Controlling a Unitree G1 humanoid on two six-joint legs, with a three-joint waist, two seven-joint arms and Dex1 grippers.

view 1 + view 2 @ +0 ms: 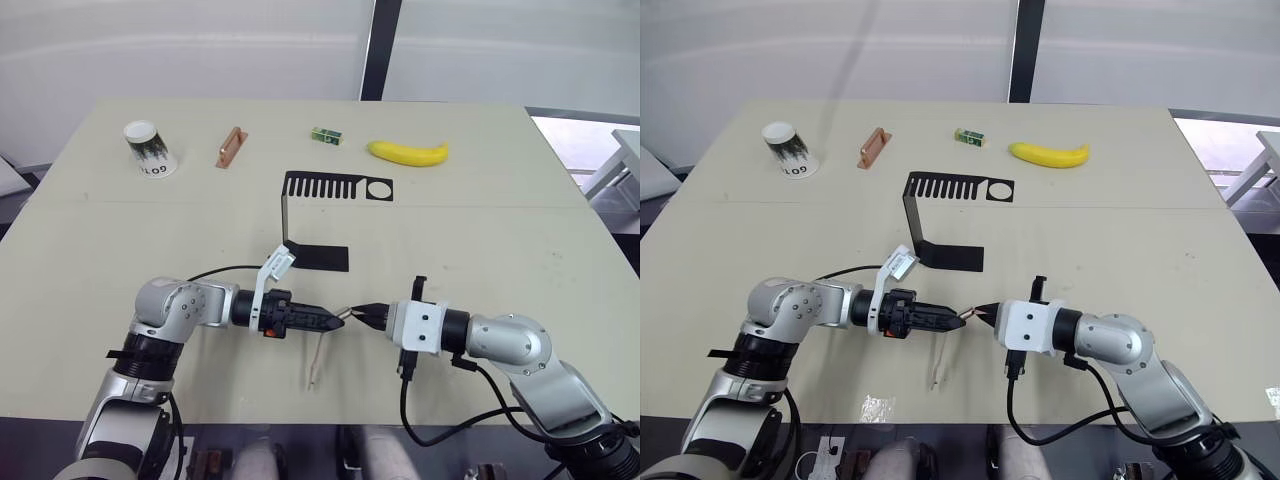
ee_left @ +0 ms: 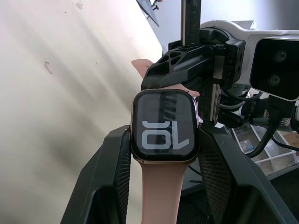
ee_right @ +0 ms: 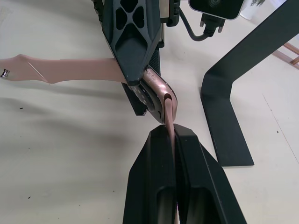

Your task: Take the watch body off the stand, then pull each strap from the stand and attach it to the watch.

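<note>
My left gripper (image 1: 334, 321) is shut on the watch body (image 2: 164, 125), its dark screen lit with pale digits between the fingers (image 2: 112, 172). One salmon-pink strap (image 1: 315, 366) is joined to the case and hangs down to the table. My right gripper (image 3: 172, 134) meets it tip to tip and is shut on the second strap (image 3: 171, 120), whose end sits against the case's rim (image 3: 156, 90). The black stand (image 1: 288, 215) stands empty behind both grippers at mid-table.
Along the far side of the table lie an upside-down paper cup (image 1: 150, 148), a copper-brown bar (image 1: 231, 147), a small green box (image 1: 326, 136) and a banana (image 1: 407, 152). The table's front edge runs just below both forearms.
</note>
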